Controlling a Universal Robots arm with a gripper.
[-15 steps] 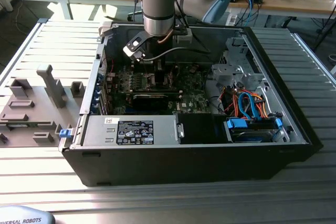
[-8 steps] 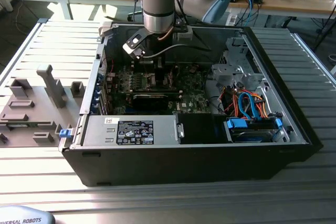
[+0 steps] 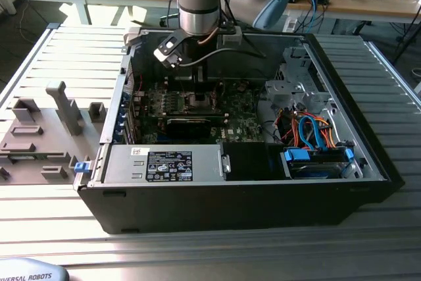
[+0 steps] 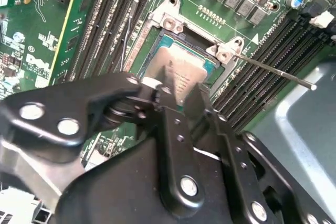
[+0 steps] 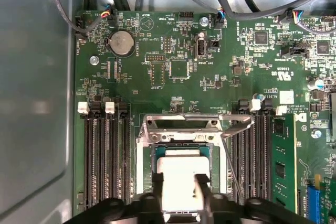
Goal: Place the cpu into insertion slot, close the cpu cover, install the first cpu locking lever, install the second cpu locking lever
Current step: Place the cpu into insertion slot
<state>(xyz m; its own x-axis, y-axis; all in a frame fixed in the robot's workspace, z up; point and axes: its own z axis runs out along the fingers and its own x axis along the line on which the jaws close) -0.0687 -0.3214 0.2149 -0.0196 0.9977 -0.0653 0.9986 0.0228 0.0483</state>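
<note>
The cpu (image 5: 181, 169) lies below your gripper (image 5: 180, 186), fingers part open above it, at the insertion slot (image 5: 181, 147); it appears lowered in, though seating is unclear. In the exterior view, that slot lies at twelve o'clock from the black card (image 3: 191, 123). The cpu cover (image 5: 184, 125) stands open. One locking lever (image 4: 273, 69) hangs free. Closing and both levers are not yet done.

Bright sunlight streaks the table (image 3: 39, 228), the computer case (image 3: 230, 208) lies shadowed inside, the cpu (image 5: 181, 167) glares white.
</note>
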